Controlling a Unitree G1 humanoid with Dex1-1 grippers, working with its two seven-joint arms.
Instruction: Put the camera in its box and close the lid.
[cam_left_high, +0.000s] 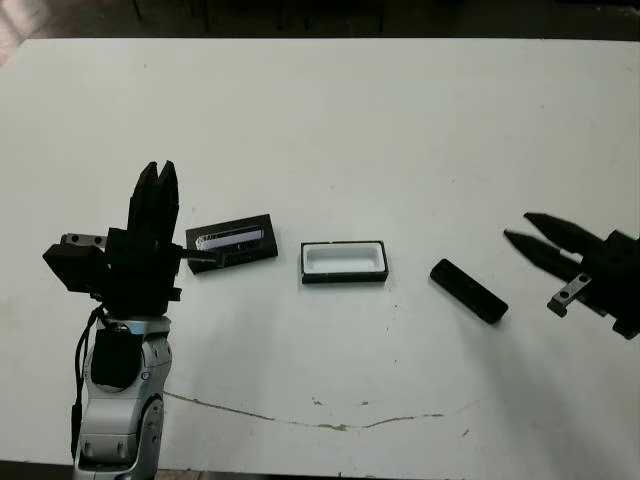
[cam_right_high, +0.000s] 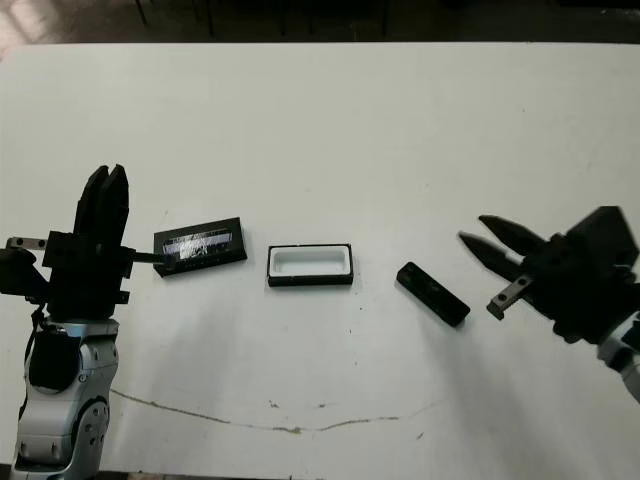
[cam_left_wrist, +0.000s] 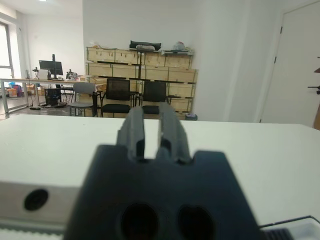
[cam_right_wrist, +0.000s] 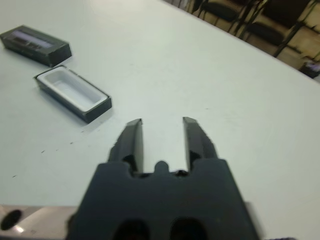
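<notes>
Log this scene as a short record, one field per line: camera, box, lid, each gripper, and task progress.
camera: black bar lying flat on the table, right of the box, untouched
box: tray open, white lining empty, mid-table
lid: black panel with silvery strip up, left of the box, apart from it
left gripper: raised beside the lid, fingers close together, empty
right gripper: open, near the camera, empty
progress: camera not yet in box; lid off
</notes>
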